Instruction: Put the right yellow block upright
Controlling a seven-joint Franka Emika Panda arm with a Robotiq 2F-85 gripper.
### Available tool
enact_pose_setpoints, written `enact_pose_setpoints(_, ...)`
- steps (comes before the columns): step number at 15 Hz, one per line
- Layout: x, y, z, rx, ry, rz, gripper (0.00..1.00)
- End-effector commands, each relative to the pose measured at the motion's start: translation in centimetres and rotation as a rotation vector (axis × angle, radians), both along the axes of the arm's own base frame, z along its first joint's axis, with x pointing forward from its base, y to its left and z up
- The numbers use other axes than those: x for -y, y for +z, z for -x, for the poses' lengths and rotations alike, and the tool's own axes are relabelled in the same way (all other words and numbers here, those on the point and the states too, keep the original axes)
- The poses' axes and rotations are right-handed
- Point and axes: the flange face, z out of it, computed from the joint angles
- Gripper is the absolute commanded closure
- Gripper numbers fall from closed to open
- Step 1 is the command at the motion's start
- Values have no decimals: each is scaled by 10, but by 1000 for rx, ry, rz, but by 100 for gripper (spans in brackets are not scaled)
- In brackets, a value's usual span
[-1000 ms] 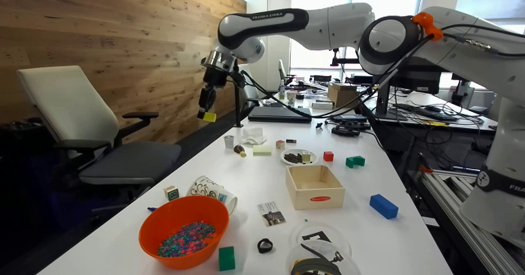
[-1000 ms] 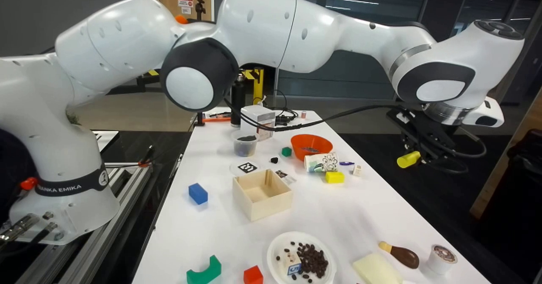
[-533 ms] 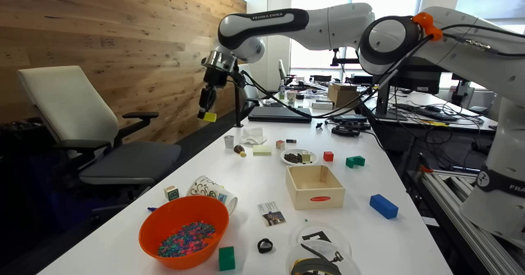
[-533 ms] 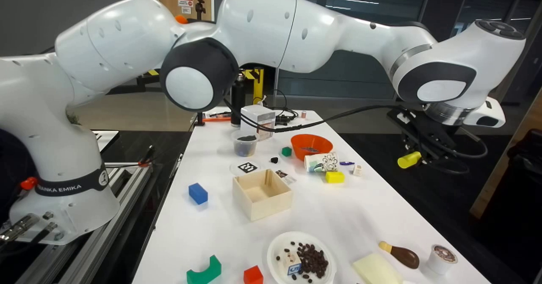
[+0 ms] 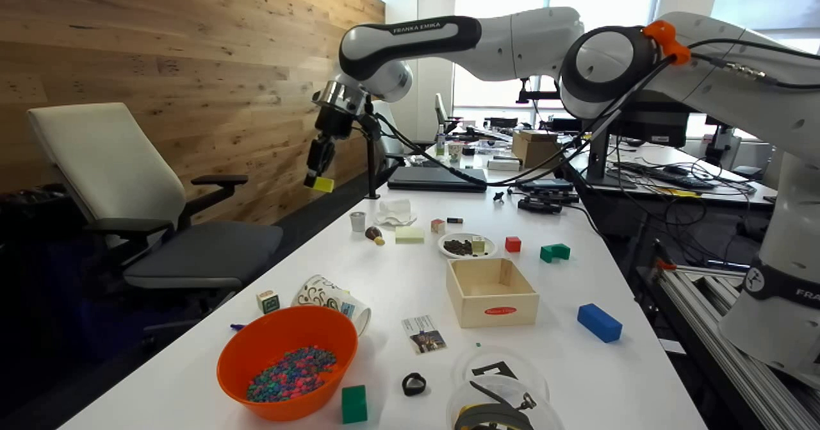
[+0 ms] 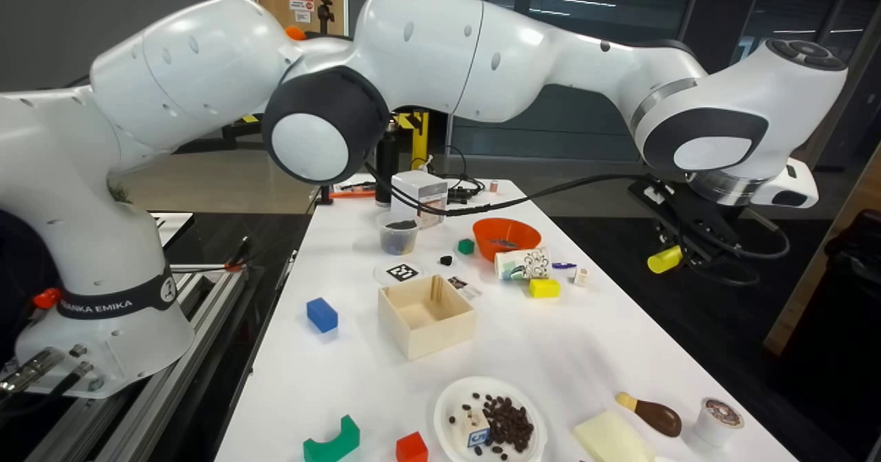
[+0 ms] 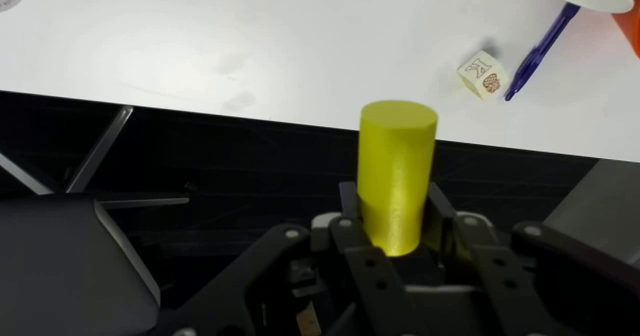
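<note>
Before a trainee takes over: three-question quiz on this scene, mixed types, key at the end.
1. Short answer: what does the end effector grip?
2. True or false: the end effector hangs in the air, not touching the white table.
3. Multiple choice: the patterned paper cup is
A) standing on its base
B) upside down on its rim
C) lying on its side

Key
1: a yellow cylinder, best seen in the wrist view.
2: True, as both exterior views show.
3: C.
</note>
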Motion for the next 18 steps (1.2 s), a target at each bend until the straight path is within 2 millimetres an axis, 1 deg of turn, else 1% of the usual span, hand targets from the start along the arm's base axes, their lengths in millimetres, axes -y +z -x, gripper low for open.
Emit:
enact_pose_setpoints(1,-2,-12,-6,80,9,-104,92)
enact_pose_setpoints(3,-5,-23,-10,122,10,-144,92)
enact_pose_setpoints(7,-6,-46,-9,143,54,-167,92)
enact_pose_setpoints(8,-10,-42,-10,115,33,-121,67)
enact_pose_setpoints(10,-9,-50,-9,115,44,-128,67)
enact_pose_setpoints(13,-8,-49,-9,118,46,-132,67)
enact_pose_setpoints(14,-8,-49,-9,118,46,-133,92)
enact_pose_setpoints(16,-4,-47,-3,89,115,-143,92)
enact_pose_setpoints(18,7,-51,6,49,171,-173,92)
